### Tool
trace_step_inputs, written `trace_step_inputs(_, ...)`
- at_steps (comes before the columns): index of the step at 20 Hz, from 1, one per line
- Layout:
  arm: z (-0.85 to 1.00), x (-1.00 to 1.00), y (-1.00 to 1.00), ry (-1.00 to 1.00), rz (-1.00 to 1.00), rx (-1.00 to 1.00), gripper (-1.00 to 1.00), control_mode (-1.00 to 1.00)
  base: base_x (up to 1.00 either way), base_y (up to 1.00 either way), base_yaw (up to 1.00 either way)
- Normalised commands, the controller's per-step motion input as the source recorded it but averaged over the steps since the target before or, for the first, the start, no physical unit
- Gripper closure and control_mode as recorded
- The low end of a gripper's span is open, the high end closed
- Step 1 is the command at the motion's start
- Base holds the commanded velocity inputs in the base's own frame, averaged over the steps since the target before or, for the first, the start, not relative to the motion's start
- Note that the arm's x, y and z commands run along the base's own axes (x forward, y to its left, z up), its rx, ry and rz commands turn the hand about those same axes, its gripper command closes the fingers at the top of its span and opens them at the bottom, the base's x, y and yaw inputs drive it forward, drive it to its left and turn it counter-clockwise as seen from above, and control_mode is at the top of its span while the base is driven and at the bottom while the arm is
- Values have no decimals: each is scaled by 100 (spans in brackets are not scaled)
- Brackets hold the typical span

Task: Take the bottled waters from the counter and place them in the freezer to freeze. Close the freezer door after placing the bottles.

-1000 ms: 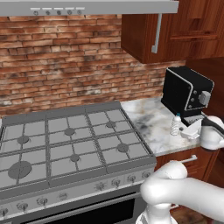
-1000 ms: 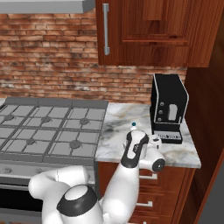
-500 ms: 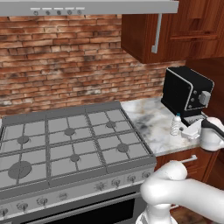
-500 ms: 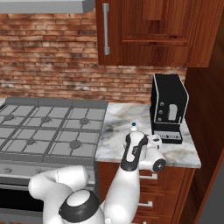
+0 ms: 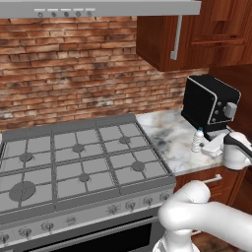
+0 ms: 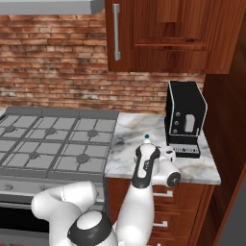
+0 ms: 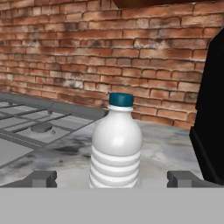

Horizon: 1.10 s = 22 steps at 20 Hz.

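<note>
Left base view shows the counter (image 5: pixel 167 135) beside the coffee machine (image 5: pixel 209 102), with one water bottle (image 5: pixel 198 140) standing just in front of that machine. The gripper (image 7: pixel 111 178) stands wide open just short of the bottle, gripping nothing. By my reading nothing is done yet: grasp, freezer placement and door closing all remain.

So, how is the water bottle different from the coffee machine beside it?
The water bottle is pale, rounded and ribbed with a blue cap; the coffee machine is black and boxy. The bottle is much shorter than the machine. The bottle stands nearer the counter's front, the machine near the wall. Both stand upright on the counter.
</note>
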Motion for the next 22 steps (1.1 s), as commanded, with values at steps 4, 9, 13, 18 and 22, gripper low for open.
trace_step_inputs(4,0,2,4,0,3,0,-100,-100,0,0,0)
trace_step_inputs(9,0,14,1,0,1,0,-100,-100,0,0,0)
trace_step_inputs(13,0,16,7,0,0,0,-100,-100,0,0,0)
trace_step_inputs(18,0,12,8,0,1,0,-100,-100,0,0,0)
trace_step_inputs(22,0,7,1,0,1,0,-100,-100,0,0,0)
